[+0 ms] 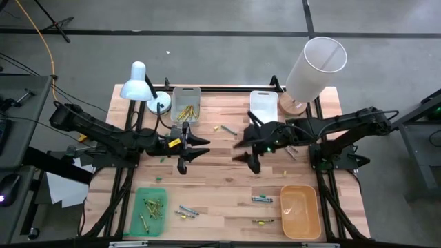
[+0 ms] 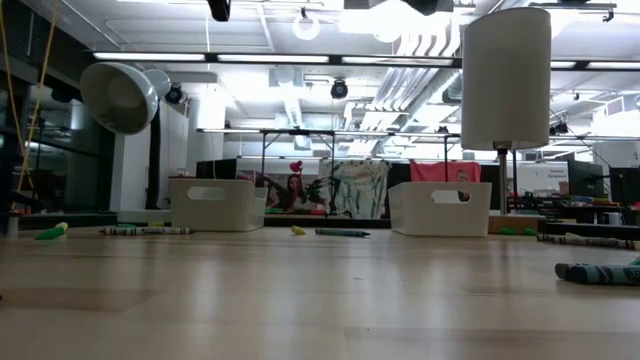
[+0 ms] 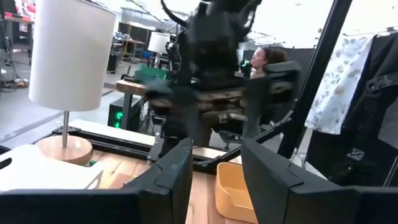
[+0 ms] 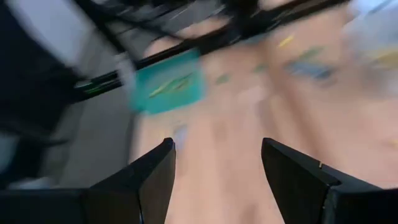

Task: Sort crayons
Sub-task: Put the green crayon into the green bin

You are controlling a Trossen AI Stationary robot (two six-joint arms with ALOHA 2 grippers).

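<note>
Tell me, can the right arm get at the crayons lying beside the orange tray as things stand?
Probably yes. The right gripper hangs open above the table, and bare wood lies between it and those crayons beside the orange tray; nothing blocks the way.

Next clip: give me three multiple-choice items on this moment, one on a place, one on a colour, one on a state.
1. Where is the green tray?
A. front left corner
B. back right corner
C. under the lamp

2. What colour is the tray at front right?
A. blue
B. orange
C. black

3. How is the left hand?
A. shut on a crayon
B. open, holding nothing
C. inside a tray

Answers: 1 A, the high view shows it at the left front edge. 2 B, plainly orange. 3 B, the left wrist view shows an empty gap between its fingers.
</note>
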